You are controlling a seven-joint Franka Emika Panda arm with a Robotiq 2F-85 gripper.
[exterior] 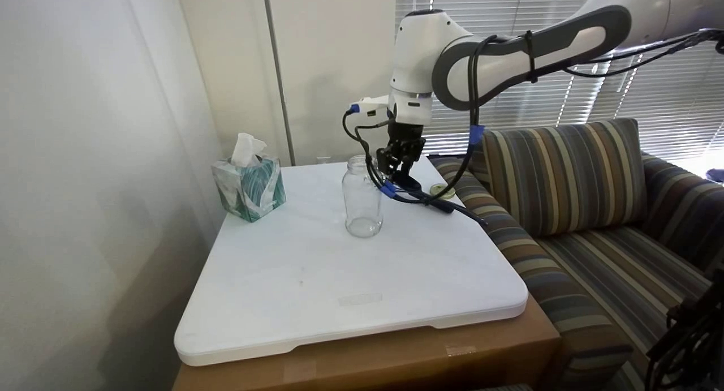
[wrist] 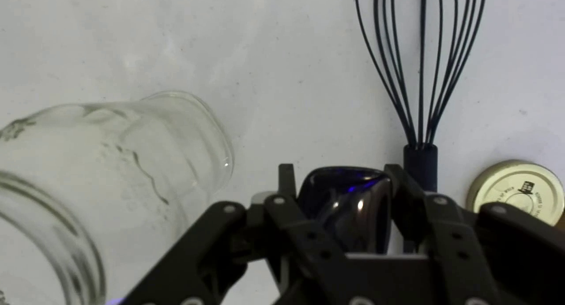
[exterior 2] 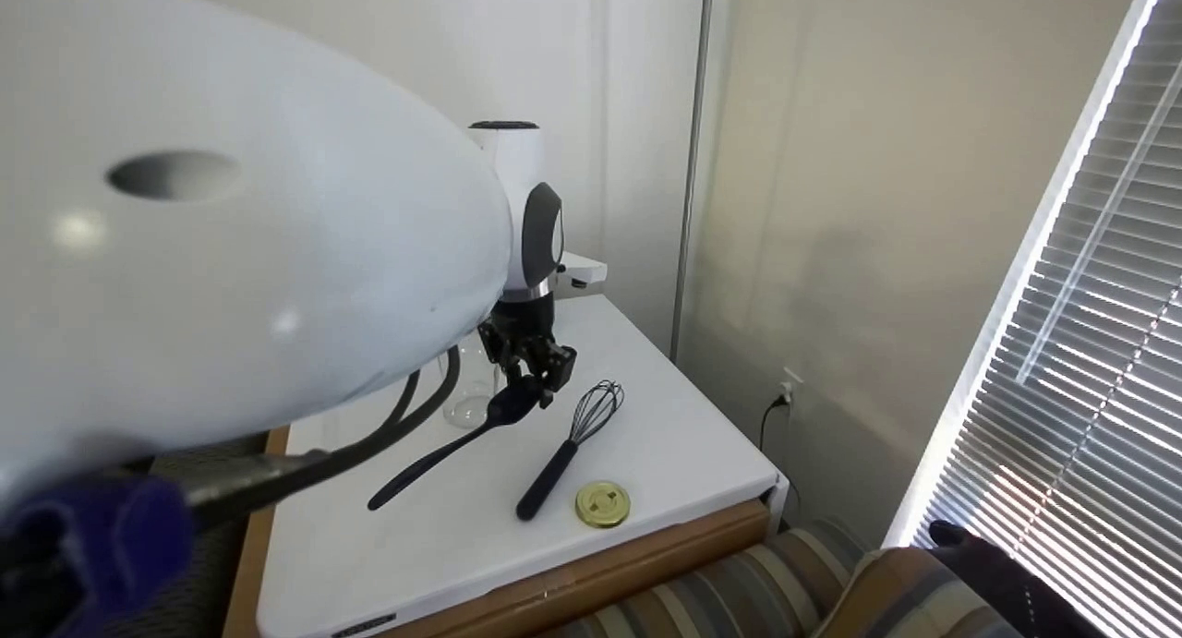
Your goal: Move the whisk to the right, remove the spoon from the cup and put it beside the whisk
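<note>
My gripper (exterior: 399,166) is shut on the bowl of the black spoon (exterior 2: 511,405); the spoon bowl (wrist: 348,212) sits between both fingers (wrist: 340,179) in the wrist view. The spoon's handle slants away from the gripper and appears above the table in an exterior view (exterior: 406,181). The whisk (exterior 2: 563,455) lies flat on the table to the right of the spoon there; its wires and handle top (wrist: 420,163) show in the wrist view. The clear glass cup (exterior: 362,204) stands upright with nothing in it; it is left of the gripper in the wrist view (wrist: 132,150).
A gold lid (exterior 2: 603,504) lies beside the whisk handle near the table edge; it also shows in the wrist view (wrist: 521,192). A teal tissue box (exterior: 250,188) stands by the wall. A striped sofa (exterior: 565,181) adjoins the white table (exterior: 339,278). Cables hang beside the gripper.
</note>
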